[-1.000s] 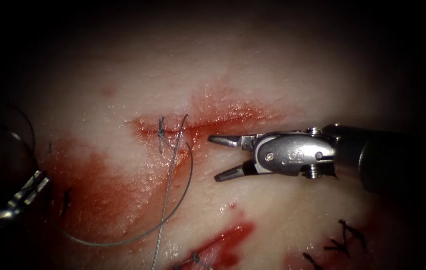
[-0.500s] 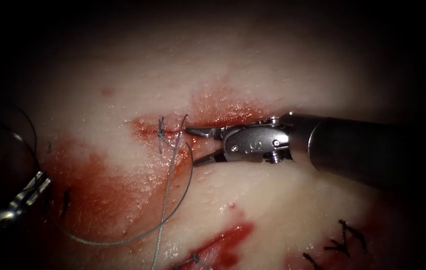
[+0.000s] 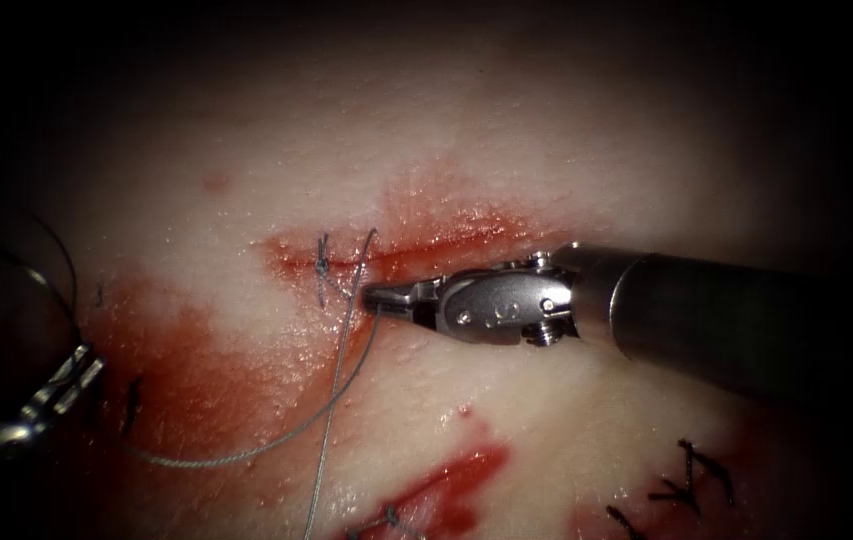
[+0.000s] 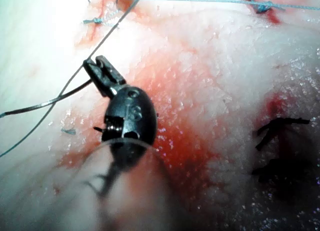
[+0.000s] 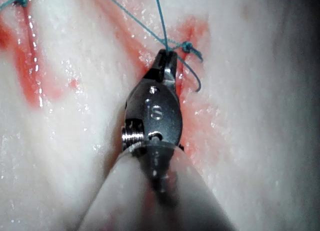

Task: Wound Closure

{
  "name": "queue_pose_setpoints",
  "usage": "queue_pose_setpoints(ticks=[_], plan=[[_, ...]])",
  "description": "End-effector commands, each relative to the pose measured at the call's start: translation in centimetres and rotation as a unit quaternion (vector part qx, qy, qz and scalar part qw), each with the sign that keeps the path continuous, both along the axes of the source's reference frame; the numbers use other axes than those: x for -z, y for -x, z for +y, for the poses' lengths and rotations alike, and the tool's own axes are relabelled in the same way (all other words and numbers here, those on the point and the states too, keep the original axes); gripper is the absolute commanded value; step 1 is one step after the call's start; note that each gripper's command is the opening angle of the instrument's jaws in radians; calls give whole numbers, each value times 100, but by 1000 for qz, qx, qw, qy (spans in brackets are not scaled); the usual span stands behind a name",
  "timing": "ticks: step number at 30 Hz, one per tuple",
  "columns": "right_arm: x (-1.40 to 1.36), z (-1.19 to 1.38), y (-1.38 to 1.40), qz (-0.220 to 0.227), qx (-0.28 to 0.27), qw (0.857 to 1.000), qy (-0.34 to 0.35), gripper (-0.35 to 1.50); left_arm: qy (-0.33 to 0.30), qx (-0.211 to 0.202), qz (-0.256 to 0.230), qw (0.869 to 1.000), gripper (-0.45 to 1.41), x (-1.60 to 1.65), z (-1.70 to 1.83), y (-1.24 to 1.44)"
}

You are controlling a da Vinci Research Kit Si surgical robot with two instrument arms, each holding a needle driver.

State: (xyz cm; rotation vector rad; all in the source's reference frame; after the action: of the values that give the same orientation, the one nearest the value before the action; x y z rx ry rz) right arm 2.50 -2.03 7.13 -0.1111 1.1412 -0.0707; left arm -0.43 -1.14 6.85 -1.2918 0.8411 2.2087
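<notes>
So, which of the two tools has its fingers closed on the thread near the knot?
The right tool, entering from the right: it grips the thread beside the knot at the cut. The left tool sits far left.

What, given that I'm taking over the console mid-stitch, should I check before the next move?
1. Right hand has the thread: ok, shut on it just right of the knot.
2. Knot sits on the cut: ok.
3. Left hand has a firm hold: cannot tell; a strand runs up to it, at the far left of the endoscope view.
4. Needle located: cannot tell.
5. Right hand free of the tissue: cannot tell; its tip lies right at the surface by the cut.
</notes>
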Motion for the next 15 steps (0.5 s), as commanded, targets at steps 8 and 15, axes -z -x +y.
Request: queue_pose_setpoints(ticks=[8, 15], plan=[[52, -46, -3, 2, 55, 998, -35, -35, 2, -2, 0, 1000, -45, -12, 4, 6], [146, -121, -30, -3, 168, 983, -76, -35, 2, -4, 0, 1000, -45, -12, 3, 8]])
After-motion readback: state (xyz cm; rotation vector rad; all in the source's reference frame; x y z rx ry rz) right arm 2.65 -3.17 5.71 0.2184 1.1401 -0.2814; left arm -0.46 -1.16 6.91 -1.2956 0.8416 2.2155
